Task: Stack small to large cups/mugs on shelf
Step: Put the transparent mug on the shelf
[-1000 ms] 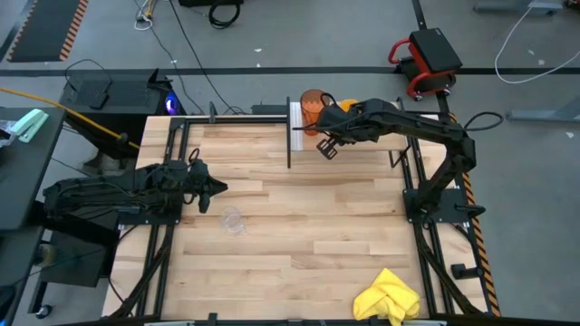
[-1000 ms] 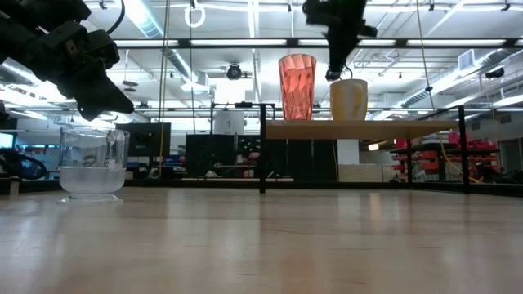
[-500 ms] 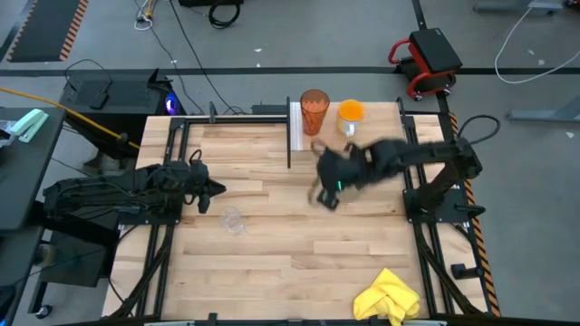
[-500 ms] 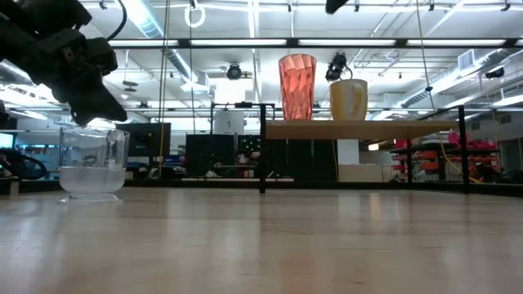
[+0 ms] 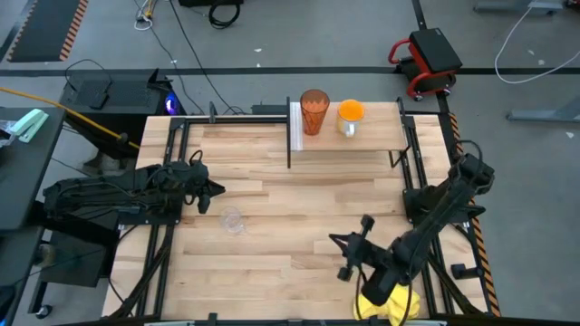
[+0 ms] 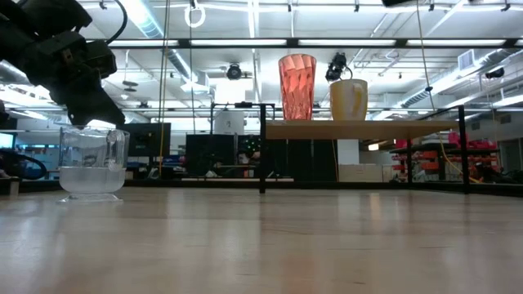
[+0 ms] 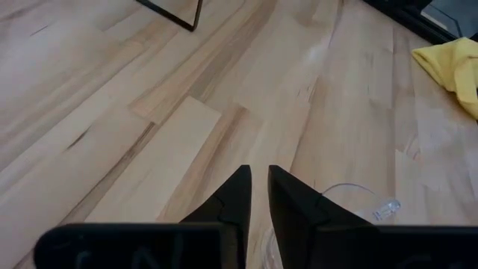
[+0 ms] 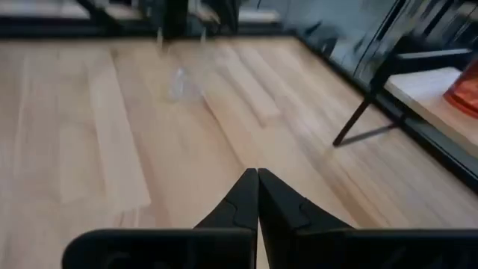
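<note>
The dark-orange tumbler (image 5: 314, 111) (image 6: 297, 86) and the shorter orange cup (image 5: 350, 112) (image 6: 349, 100) stand upright side by side on the shelf (image 5: 349, 140) (image 6: 359, 126), the tumbler nearer its white end panel. The small clear glass (image 5: 233, 220) (image 6: 92, 163) stands on the tabletop at the left. My left gripper (image 5: 207, 193) (image 7: 258, 187) hovers just beside and above the glass (image 7: 351, 202), its fingers a narrow gap apart. My right gripper (image 5: 352, 256) (image 8: 258, 179) is shut and hangs over the near right part of the table, touching nothing.
A crumpled yellow cloth (image 5: 390, 303) (image 7: 452, 63) lies at the near right edge, just under my right arm. The shelf's black legs (image 5: 289, 149) (image 8: 366, 116) stand on the far part of the table. Bare wood planks (image 5: 299, 208) stretch between the glass and the shelf.
My right gripper has pulled away from above the orange cup on the shelf and swung fast across the table to the near right side, by the yellow cloth. The orange cup stays standing on the shelf. My left gripper has dipped slightly toward the clear glass.
</note>
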Motion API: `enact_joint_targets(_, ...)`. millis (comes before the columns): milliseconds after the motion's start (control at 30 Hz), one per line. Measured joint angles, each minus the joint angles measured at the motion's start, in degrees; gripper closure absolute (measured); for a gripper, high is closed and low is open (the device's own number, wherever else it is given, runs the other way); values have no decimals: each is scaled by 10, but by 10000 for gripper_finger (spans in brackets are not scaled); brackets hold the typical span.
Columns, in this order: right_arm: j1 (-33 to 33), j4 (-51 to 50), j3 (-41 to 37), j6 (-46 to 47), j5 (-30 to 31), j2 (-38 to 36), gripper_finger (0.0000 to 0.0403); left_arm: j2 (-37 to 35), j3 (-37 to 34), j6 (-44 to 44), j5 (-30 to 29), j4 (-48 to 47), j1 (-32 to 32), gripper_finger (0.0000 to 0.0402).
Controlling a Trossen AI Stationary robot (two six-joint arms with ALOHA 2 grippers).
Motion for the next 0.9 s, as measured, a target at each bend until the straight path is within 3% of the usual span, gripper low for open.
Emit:
enact_joint_targets(133, 11, 155, -111, 35, 28, 0, 390, 0, 0, 1, 0, 0, 0, 342)
enact_joint_targets(367, -14, 309, -229, 88, 28, 0, 391, 0, -1, 2, -18, 0, 0, 350)
enact_joint_targets(700, -57, 330, -247, 81, 1, 0, 390, 0, -84, -41, -35, 42, 0, 346)
enact_joint_targets(900, -58, 330, -247, 75, -1, 0, 389, -1, -88, -45, -45, 47, 0, 353)
